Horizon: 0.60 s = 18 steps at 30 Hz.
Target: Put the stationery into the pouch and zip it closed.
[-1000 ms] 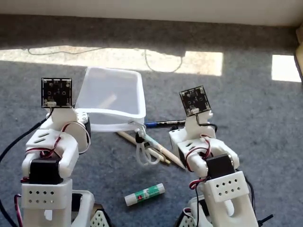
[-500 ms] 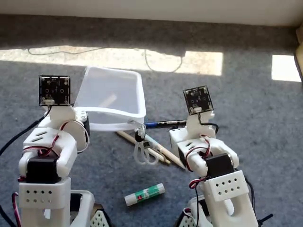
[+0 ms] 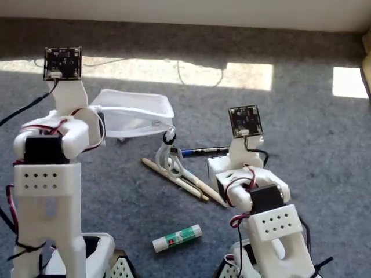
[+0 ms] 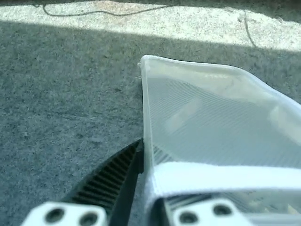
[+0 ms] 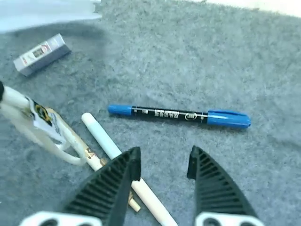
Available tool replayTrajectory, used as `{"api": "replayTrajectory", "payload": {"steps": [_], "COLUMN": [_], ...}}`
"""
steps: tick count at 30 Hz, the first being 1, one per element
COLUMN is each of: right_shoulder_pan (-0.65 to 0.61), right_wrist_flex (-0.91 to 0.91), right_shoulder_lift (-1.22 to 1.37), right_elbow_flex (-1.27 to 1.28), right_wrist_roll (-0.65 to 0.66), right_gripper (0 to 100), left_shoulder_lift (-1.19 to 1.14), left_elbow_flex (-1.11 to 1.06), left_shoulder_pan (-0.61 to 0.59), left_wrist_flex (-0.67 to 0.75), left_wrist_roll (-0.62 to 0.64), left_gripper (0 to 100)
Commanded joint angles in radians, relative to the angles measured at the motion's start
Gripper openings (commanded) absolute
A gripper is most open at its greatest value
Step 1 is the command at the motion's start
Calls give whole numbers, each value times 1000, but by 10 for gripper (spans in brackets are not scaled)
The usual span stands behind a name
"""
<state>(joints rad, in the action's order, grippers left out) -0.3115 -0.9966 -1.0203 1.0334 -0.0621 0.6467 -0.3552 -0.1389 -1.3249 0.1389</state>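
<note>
translucent white mesh pouch [image 4: 211, 117] held up over the grey carpet [image 3: 313, 139], its edge pinched in the left end effector [image 4: 145, 162], right end effector [image 5: 163, 157] spread low over blue-capped pen [image 5: 178, 115] and pale pencils [image 3: 203, 188], glue stick [image 3: 177, 238] between arm bases

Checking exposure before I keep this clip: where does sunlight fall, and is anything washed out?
High view: sunlit patches cross the far grey carpet; the rest lies in shade. Left wrist view: a sunlit strip beyond the translucent white mesh pouch, whose weave is readable. Right wrist view: shade around the blue-capped black marker, only the sunlit strip at the top right edge washed out.
</note>
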Motion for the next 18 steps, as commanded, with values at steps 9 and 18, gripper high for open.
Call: {"api": "replayTrajectory", "payload": {"steps": [9,18], "right_shoulder_pan": [13,140], "right_wrist_flex": [16,-97], "right_shoulder_lift": [429,596], "right_elbow_flex": [-239,-487], "right_wrist_roll": [-215,-491], "right_gripper": [160,162], "left_shoulder_lift": [-73,-77], "left_elbow_flex": [173,248], "left_shoulder_pan": [-36,-45], "left_wrist_flex": [-46,-110], "left_wrist_roll": [54,55], "left_gripper": [6,6]}}
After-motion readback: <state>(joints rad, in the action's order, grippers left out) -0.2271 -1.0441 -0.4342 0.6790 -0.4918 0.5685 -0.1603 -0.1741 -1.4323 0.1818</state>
